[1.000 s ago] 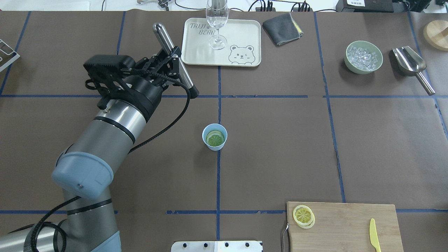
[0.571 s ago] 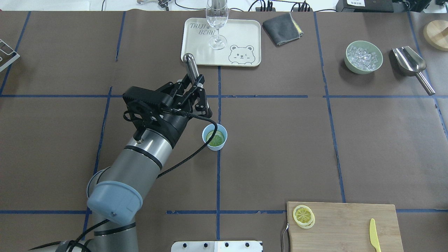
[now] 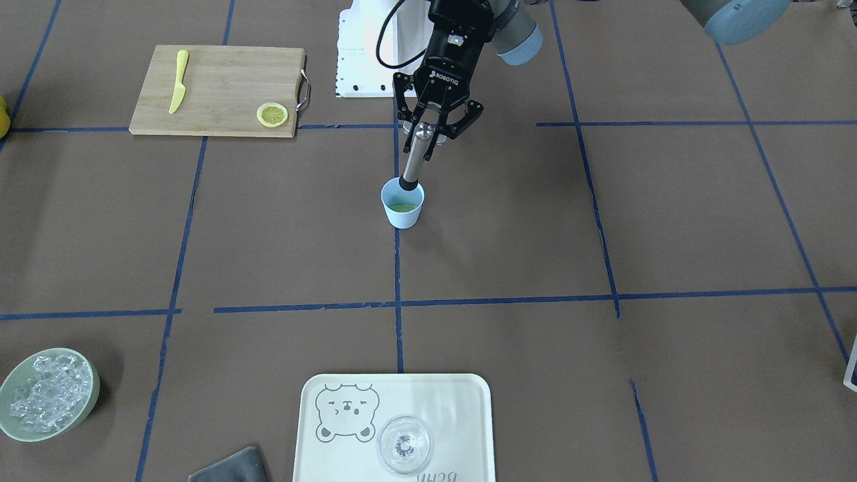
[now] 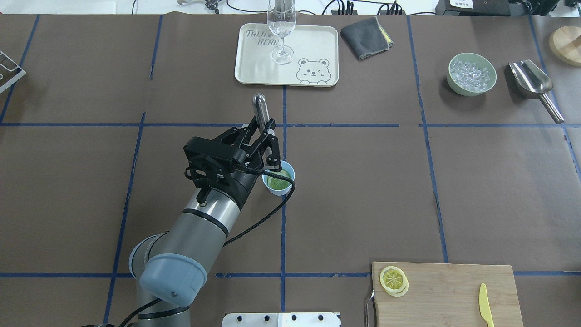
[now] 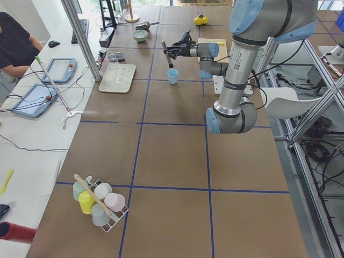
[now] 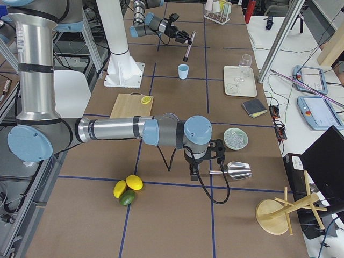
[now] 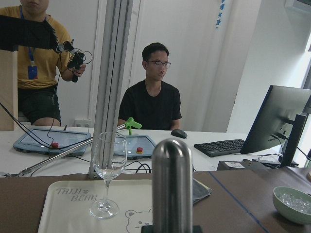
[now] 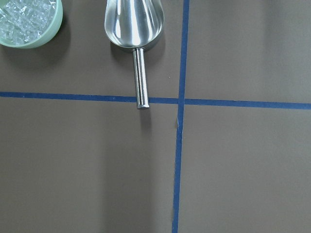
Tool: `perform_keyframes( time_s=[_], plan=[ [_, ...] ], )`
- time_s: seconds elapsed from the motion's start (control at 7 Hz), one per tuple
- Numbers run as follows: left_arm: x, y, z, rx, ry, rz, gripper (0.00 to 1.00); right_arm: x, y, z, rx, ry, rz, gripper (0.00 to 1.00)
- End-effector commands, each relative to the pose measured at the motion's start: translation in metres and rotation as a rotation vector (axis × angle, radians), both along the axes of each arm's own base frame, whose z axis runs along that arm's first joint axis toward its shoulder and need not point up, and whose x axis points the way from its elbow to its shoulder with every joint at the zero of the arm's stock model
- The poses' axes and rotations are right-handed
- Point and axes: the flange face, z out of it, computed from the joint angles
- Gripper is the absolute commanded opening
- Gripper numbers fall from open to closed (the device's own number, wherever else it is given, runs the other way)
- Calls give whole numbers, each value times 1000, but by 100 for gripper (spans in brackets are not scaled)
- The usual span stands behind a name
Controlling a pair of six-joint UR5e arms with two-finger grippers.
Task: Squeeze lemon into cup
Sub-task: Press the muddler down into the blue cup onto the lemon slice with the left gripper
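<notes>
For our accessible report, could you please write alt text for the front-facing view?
The left gripper holds a metal muddler, its tip over a light blue cup containing a lemon slice. At upper left, a cutting board carries another slice and a yellow knife.

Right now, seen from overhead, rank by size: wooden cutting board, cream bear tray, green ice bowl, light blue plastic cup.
Largest first:
wooden cutting board
cream bear tray
green ice bowl
light blue plastic cup
</notes>
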Motion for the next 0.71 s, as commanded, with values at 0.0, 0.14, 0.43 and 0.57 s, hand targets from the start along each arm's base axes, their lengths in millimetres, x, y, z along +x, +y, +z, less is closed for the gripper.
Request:
perform_keyframes(
  time_s=[0.0, 0.14, 0.43, 0.57],
  plan=[
    [11, -1, 5, -4, -18, 1, 0, 0, 0, 0, -1, 0, 1, 100],
    [14, -2, 8, -6, -29, 1, 0, 0, -1, -1, 1, 0, 1, 100],
    [20, -2, 11, -8, -36, 3, 0, 0, -2, -2, 2, 0, 1, 100],
    [24, -3, 12, -10, -41, 3, 0, 0, -2, -2, 2, 0, 1, 100]
  ],
)
